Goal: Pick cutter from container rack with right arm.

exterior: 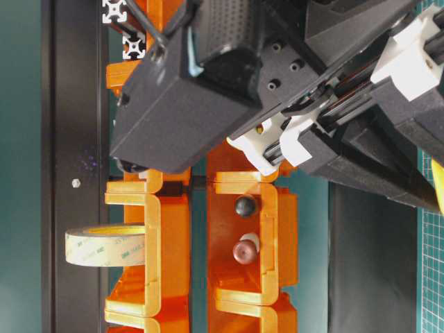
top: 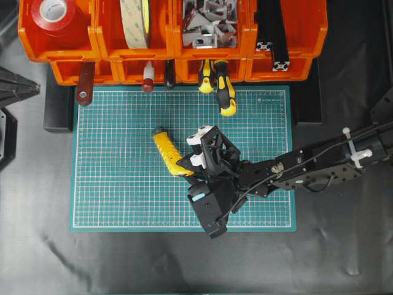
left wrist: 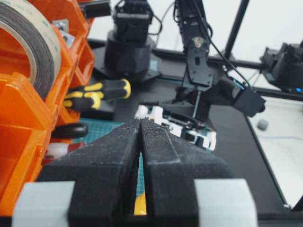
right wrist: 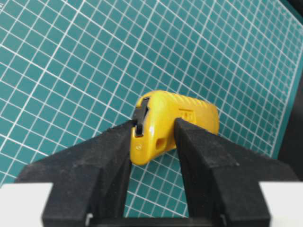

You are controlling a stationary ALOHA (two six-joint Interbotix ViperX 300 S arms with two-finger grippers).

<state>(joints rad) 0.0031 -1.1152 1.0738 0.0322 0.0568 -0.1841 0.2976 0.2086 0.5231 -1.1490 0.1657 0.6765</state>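
The yellow cutter point(top: 167, 150) hangs over the green mat point(top: 110, 184), its black slider edge showing in the right wrist view point(right wrist: 170, 120). My right gripper point(top: 187, 167) is shut on one end of it, and its black fingers point(right wrist: 118, 156) press both sides of the yellow body point(right wrist: 155, 130). The rest of the cutter points away toward the upper left of the mat. The orange container rack point(top: 110, 52) runs along the far edge of the mat, apart from the cutter. My left gripper point(left wrist: 141, 120) is shut, its tips meeting, with nothing held.
Two yellow-and-black screwdrivers point(top: 224, 92) stick out of the rack's lower tier onto the mat. The upper bins hold a red tape roll point(top: 54, 12), a wide tape roll point(top: 136, 21), metal brackets point(top: 209, 21) and black extrusions point(top: 273, 37). Other handles point(top: 85, 86) protrude at the lower left.
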